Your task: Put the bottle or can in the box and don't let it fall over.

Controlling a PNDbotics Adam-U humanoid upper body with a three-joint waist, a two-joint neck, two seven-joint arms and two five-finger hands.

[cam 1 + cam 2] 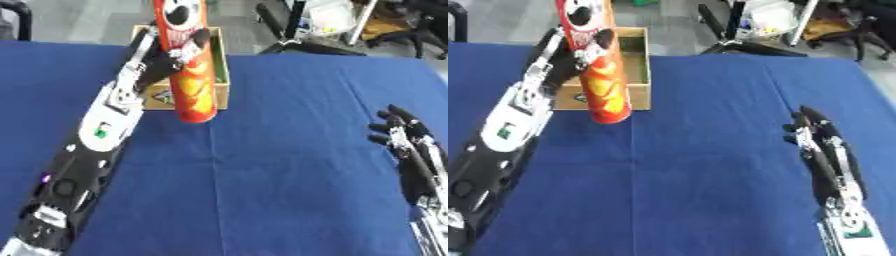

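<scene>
Fingers of the left hand (171,52) are curled round the upper part of the tall red-orange can (194,85), thumb side showing dark against the label. The can is held, not resting: its lower end appears to hang just in front of the near wall of the box (220,92), over the blue table (289,165), though contact with the cloth cannot be ruled out from this angle.

Step in hand, as judged: carry phase. The can is picked up and brought to the box but is not yet inside; its body overlaps the middle of the box's near wall in both views.

Orientation: long axis close to upright, leaning slightly, the top tipped toward the robot's left and the base toward the box's near wall. The top end runs out of view above; the rounded base points down.

Next move, as judged: lift so that the base clears the near wall, shift it away from the robot until it sits over the box's open interior, then lower it straight with the axis vertical. The tall, narrow shape makes it likely to topple if released while tilted or while leaning on a wall.

The right hand (820,145) lies well to the right of the box, near the table's edge, fingers straight and relaxed, holding nothing.
</scene>
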